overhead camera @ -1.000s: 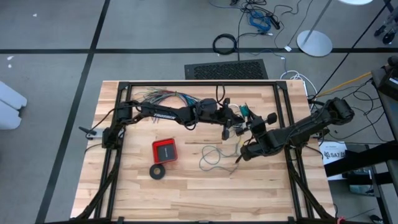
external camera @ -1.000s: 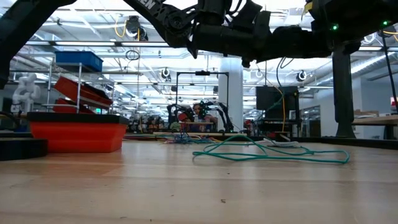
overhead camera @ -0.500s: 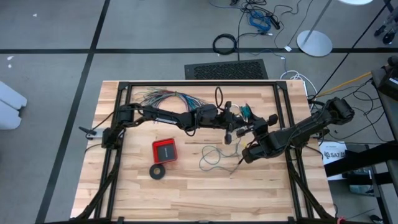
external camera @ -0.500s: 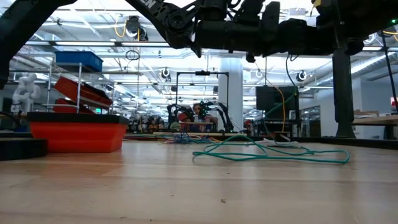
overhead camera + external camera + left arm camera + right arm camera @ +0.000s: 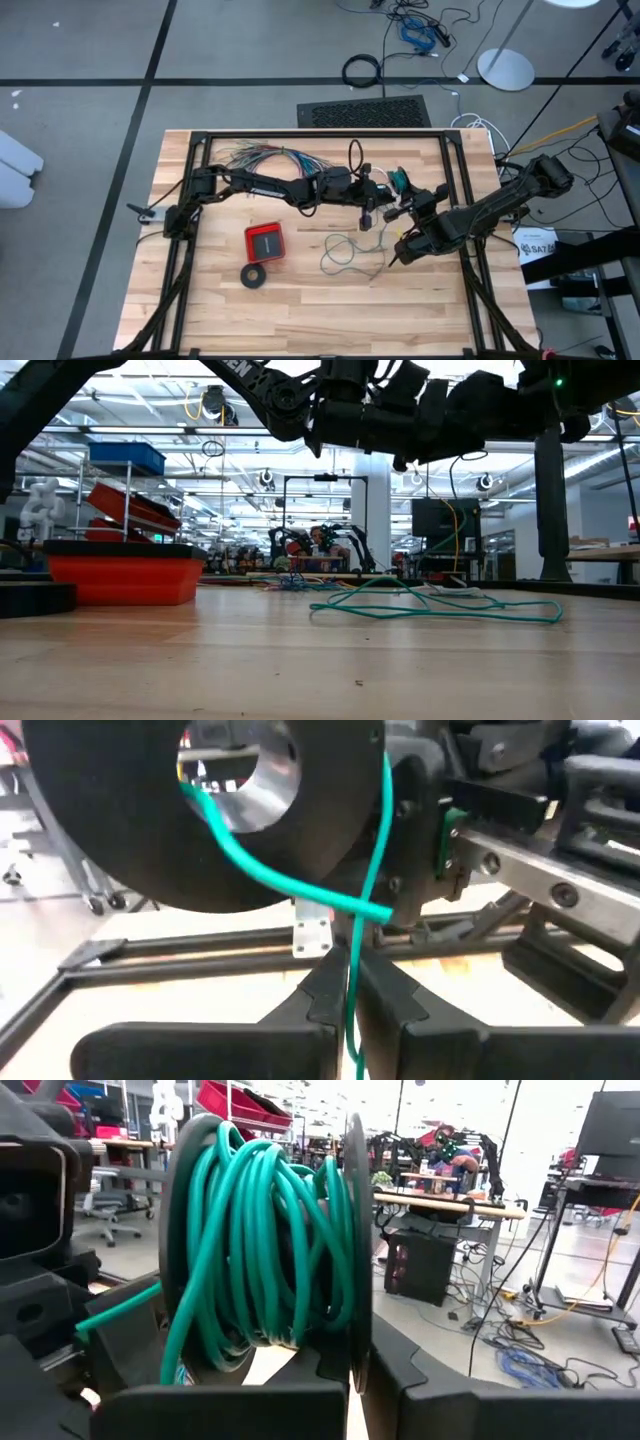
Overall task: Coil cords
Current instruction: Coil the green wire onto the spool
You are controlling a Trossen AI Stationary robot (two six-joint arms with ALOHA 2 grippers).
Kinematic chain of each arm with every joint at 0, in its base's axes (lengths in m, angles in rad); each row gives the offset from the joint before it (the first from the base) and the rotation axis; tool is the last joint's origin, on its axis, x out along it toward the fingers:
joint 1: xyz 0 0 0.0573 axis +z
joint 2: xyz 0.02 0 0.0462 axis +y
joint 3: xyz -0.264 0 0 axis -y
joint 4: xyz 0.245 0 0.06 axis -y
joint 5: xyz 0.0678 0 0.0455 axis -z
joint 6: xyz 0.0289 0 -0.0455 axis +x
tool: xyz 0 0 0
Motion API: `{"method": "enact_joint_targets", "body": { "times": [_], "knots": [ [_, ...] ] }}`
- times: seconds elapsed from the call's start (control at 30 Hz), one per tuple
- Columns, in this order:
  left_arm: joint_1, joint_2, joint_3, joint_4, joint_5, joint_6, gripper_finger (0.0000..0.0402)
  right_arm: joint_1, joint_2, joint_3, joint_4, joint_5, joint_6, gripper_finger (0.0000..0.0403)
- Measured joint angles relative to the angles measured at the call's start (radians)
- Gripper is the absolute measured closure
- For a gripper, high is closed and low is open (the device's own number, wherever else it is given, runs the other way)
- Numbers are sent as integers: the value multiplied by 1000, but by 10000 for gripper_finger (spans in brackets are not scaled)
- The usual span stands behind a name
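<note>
A spool (image 5: 270,1240) with black flanges, wound with teal-green wire, hangs above the table's far right part (image 5: 400,180). My right gripper (image 5: 350,1380) is shut on it, coming from the right (image 5: 408,200). My left gripper (image 5: 352,995) reaches in from the left (image 5: 378,205) and is shut on the teal-green wire (image 5: 375,840) just short of the spool. The wire's loose rest lies in loops on the table (image 5: 345,250), also seen in the low view (image 5: 430,605). My left gripper pinches a single strand of the wire (image 5: 350,982) between its two fingertips, lying level. Beyond the fingers the strand runs to the spool's flange (image 5: 120,830); behind them it drops away. My right gripper holds the spool by the rim of one flange (image 5: 355,1342), which goes down between its two fingers. The fingers lie level, coming from the table's right. The spool is lifted clear of the table, its wound wire (image 5: 250,1230) beside the fingers.
A red box (image 5: 265,241) and a black tape ring (image 5: 254,275) lie left of the loose wire. A fanned bundle of coloured wires (image 5: 270,157) lies at the far left. Black frame rails (image 5: 455,170) edge the table.
My right gripper has rolled a little about the line it points along, and the spool has turned with it. The loose loops on the table lie as before.
</note>
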Motion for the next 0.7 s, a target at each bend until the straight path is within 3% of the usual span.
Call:
{"method": "enact_joint_targets", "body": {
  "times": [0.7],
  "knots": [
    [-26,80,0,183,-20,-28,374,30,-8,0,38,-3,-12,403]
  ]
}}
